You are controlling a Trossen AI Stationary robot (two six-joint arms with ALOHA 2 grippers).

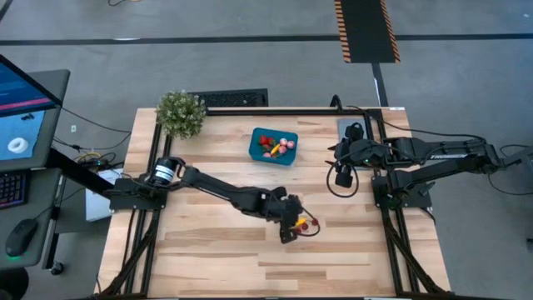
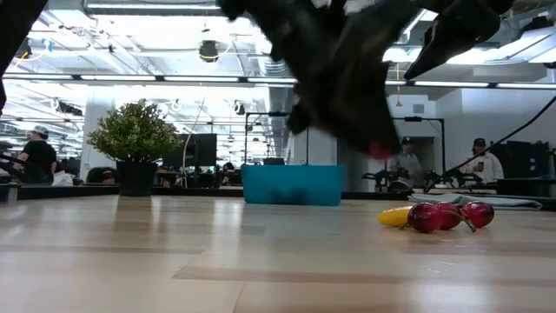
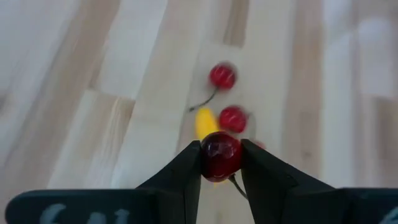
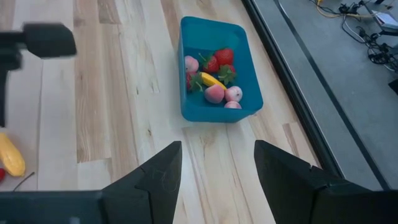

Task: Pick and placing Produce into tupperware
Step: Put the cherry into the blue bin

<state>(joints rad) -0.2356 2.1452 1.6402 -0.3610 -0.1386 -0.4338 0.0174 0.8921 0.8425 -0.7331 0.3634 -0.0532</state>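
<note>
High view: the left hand (image 1: 293,223) is out over the middle of the wooden worktop (image 1: 208,250), and the right hand (image 1: 342,177) waits near the worktop's right edge.
Left hand: its two fingers are pinched on a dark red cherry (image 3: 219,155), and the low view seems to show it lifted off the wood.
Right hand: its fingers (image 4: 158,174) are partly open and hold nothing.
Blue box (image 1: 273,147): it sits on the worktop toward the back, a little right of the middle, well apart from both hands.
Inside the blue box: red strawberries (image 4: 219,61) with green tops, pink pieces (image 4: 215,94) and one small yellow piece (image 4: 212,80). They lie close together across most of the box. Only a little blue floor shows at the edges.
Fruit on the wood: three more cherries (image 3: 222,76) and a yellow piece (image 3: 205,122) lie right below the left hand. In the low view the yellow piece (image 2: 393,215) touches the cherries (image 2: 447,215), and they rest on the wood to the right of the blue box (image 2: 292,184).
Green plant (image 1: 181,112): it stands at the back left corner of the worktop, well apart from the blue box.
Grey plate (image 1: 349,127): it lies flat at the back right corner, under the right arm.
</note>
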